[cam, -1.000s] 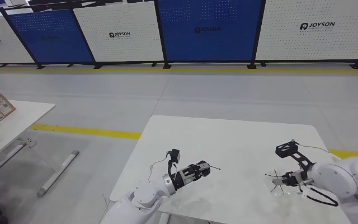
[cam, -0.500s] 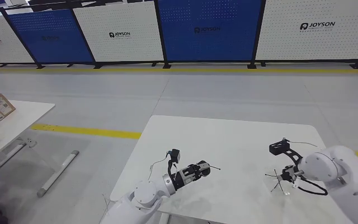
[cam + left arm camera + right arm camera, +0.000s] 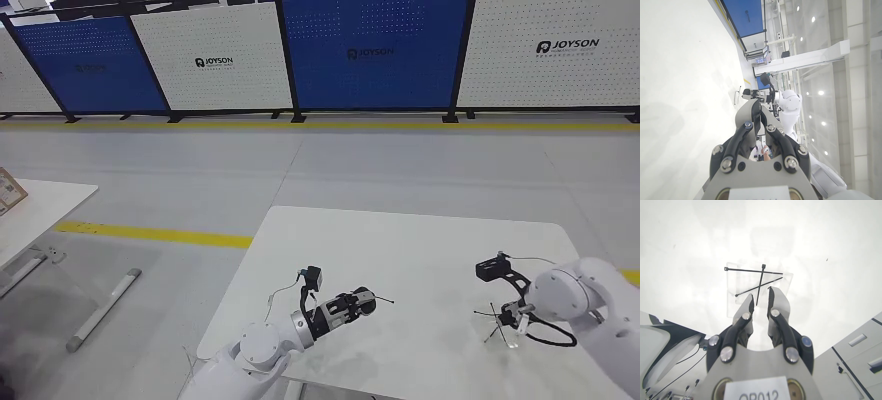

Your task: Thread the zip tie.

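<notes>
Right fingers (image 3: 779, 298) half-open above three crossed ties (image 3: 762, 272), centre frame. Closing here may snag two together. Left fingers (image 3: 745, 113) clamped on one tie (image 3: 383, 297), lower middle.

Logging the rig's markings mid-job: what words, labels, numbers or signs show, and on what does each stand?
White wall panels: a logo with one word, brand print, left unquoted.
Blue wall panel: same logo, faint.
Right-wrist label, on the right gripper: characters cut by the picture's edge.
Left-wrist label, on the left gripper: only its top strip shows, unreadable.
Zip ties, table: no print.
</notes>
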